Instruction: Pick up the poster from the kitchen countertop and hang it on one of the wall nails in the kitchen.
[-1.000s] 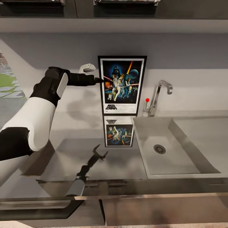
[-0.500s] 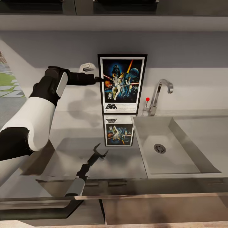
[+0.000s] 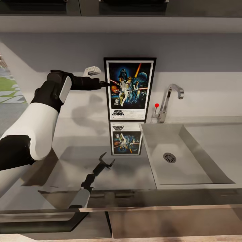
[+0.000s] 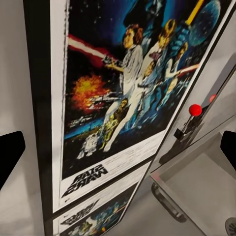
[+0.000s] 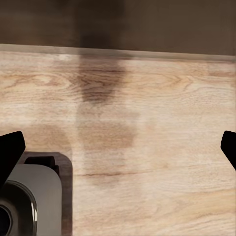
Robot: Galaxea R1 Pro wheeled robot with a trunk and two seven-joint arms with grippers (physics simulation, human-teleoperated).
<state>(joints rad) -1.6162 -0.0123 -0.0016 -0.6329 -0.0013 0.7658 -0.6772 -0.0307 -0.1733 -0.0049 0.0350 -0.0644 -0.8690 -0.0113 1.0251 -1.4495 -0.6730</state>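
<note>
Poster [image 3: 129, 90] upright on countertop [image 3: 84, 134], beside bare sink [image 3: 188, 168]. Left gripper [image 3: 107, 84] spread wide at poster's edge, holding nothing. Right gripper [image 5: 118, 147] wide, unladen.

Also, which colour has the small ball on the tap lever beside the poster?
Red. The ball shows best in the left wrist view, to the side of the poster.

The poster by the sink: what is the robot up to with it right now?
The robot's left gripper has reached out to the left edge of the poster, which stands upright on the kitchen countertop against the wall, just left of the sink and tap. In the left wrist view the fingers are spread wide with the poster close ahead, so it is not gripped yet. The right gripper, open, points at a wooden floor.
</note>
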